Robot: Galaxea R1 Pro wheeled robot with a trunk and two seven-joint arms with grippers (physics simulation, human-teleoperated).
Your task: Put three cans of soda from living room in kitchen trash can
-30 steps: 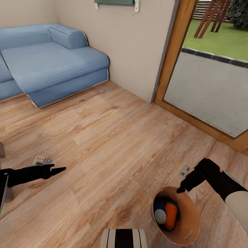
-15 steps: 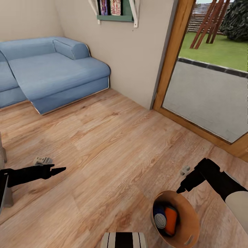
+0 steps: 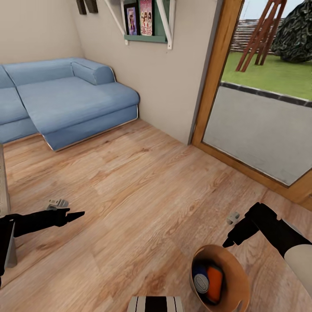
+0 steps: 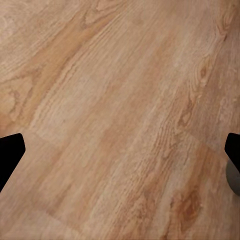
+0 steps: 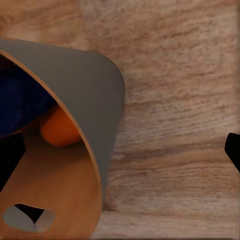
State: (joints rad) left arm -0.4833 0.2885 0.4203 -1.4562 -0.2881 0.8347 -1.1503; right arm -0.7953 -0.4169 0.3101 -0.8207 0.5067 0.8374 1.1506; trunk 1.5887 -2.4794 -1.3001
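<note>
Hanging from the right gripper (image 3: 226,242), the tash can (image 3: 236,281) tilts with its brown mouth turned up toward the head camera, low over the wooden floor (image 3: 143,195). The fingertips meet the rim at the bin's far edge; whether they pinch the rim cannot be told for sure from the head view, and in the right wrist view the two dark tips sit wide apart at the picture's sides with the grey wall (image 5: 95,105) between them.

Inside the bin lie two cans side by side: a blue can (image 3: 200,277) with its silvery top facing the camera, and an orange can (image 3: 215,279) touching it. Both have their long axes running down into the bin toward its bottom. A third can cannot be made out. In the right wrist view the orange can (image 5: 59,131) lies against the brown inner wall, near the oval handle slot (image 5: 27,216).

The left gripper (image 3: 73,214) hovers over bare boards, tips close together in the head view, though the left wrist view shows them spread, gripping nothing.

Open floor stretches ahead to the blue sofa (image 3: 65,99), the wall and the glass door (image 3: 260,117).
</note>
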